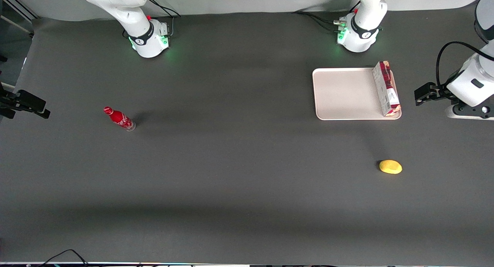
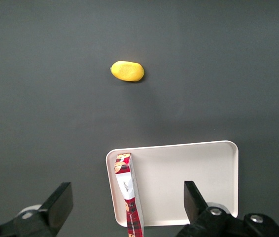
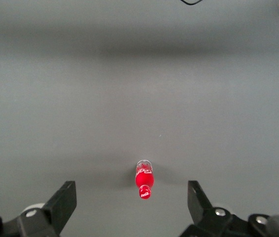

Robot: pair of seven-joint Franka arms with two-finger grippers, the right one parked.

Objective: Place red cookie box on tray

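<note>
The red cookie box (image 1: 386, 88) stands on its long edge on the tray (image 1: 343, 93), along the tray's short side toward the working arm's end of the table. In the left wrist view the box (image 2: 124, 175) rests on the tray (image 2: 189, 177) just inside its rim. My left gripper (image 2: 126, 191) is open and empty, high above the box and not touching it. In the front view the gripper (image 1: 423, 95) hangs raised beside the tray, toward the working arm's end.
A yellow mango-like fruit (image 1: 390, 166) lies nearer to the front camera than the tray; it also shows in the left wrist view (image 2: 127, 71). A small red cola bottle (image 1: 119, 119) stands toward the parked arm's end of the table.
</note>
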